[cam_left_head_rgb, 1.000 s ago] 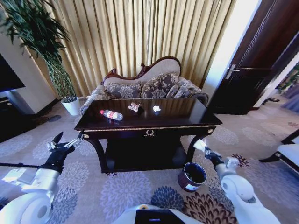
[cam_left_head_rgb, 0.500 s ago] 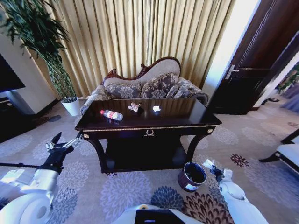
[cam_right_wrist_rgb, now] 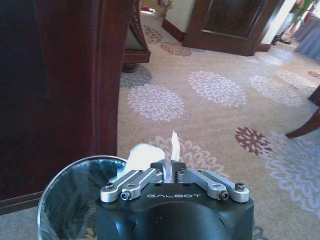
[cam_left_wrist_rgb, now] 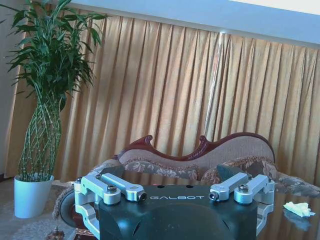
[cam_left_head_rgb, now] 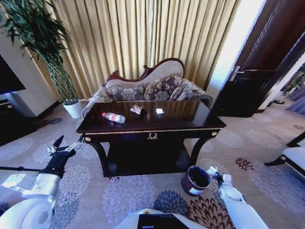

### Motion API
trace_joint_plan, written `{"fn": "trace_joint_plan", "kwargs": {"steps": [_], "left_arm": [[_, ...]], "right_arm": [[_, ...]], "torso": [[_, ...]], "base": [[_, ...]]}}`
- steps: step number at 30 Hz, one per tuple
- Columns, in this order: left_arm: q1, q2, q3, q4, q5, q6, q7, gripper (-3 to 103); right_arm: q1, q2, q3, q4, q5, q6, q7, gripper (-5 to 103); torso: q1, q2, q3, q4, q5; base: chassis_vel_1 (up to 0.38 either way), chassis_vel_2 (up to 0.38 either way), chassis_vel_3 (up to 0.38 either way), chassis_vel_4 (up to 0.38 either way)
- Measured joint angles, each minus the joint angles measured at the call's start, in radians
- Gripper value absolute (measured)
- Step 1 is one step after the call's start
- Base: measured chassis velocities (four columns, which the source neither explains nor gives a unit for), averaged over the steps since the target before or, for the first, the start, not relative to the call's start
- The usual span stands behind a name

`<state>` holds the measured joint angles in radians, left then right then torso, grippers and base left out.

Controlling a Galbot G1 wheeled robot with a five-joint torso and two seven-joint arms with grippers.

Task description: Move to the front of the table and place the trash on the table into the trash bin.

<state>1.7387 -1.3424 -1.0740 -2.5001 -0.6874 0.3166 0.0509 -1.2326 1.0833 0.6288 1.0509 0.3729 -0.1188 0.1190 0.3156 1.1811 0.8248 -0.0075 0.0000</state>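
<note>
Paper, crumpled white, pinched in right claw over round dark bin; left claw spread, empty.

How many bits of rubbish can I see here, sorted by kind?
Plastic bottle: 1, on the table
Brownish wrapper: 1, on the table
White paper on the table: 1
White paper in the right gripper, over the trash bin: 1
Total: 4

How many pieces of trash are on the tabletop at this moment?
3: a clear bottle toward the table's left side, a crumpled wrapper near the back centre, and a white paper bit just right of it. Smaller scraps may be hidden.
</note>
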Motion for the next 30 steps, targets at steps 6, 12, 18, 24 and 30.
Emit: {"fn": "trace_joint_plan", "kwargs": {"steps": [6, 12, 18, 24, 30], "left_arm": [[0.0, 0.0, 0.005, 0.0, 0.001, -0.001, 0.004, 100], [0.002, 0.005, 0.002, 0.0, 0.001, -0.004, 0.006, 100], [0.003, 0.009, -0.001, 0.0, 0.001, -0.005, 0.006, 100], [0.005, 0.005, 0.0, 0.0, 0.001, -0.005, 0.007, 100], [0.005, 0.003, 0.001, 0.0, 0.001, -0.005, 0.007, 100]], "right_arm": [[0.008, 0.004, 0.002, -0.017, 0.004, 0.017, 0.017, 33], [0.008, 0.007, 0.001, 0.003, 0.008, 0.018, 0.019, 55], [0.005, 0.007, -0.001, 0.027, 0.015, 0.018, 0.019, 71], [-0.003, 0.006, 0.0, 0.042, 0.026, 0.016, 0.019, 97], [-0.009, 0.003, 0.004, 0.049, 0.04, 0.012, 0.018, 100]], "torso": [[0.0, 0.0, 0.0, 0.0, 0.0], [0.0, 0.0, 0.0, 0.0001, 0.0], [0.0, 0.0, 0.0, 0.0001, 0.0], [0.0, 0.0, 0.0, 0.0001, 0.0], [0.0, 0.0, 0.0, 0.0001, 0.0]], "base": [[0.0, 0.0, 0.0, 0.0], [0.0, 0.0, 0.0, 0.0], [0.0, 0.0, 0.0, 0.0], [0.0, 0.0, 0.0, 0.0], [0.0, 0.0, 0.0, 0.0]]}}
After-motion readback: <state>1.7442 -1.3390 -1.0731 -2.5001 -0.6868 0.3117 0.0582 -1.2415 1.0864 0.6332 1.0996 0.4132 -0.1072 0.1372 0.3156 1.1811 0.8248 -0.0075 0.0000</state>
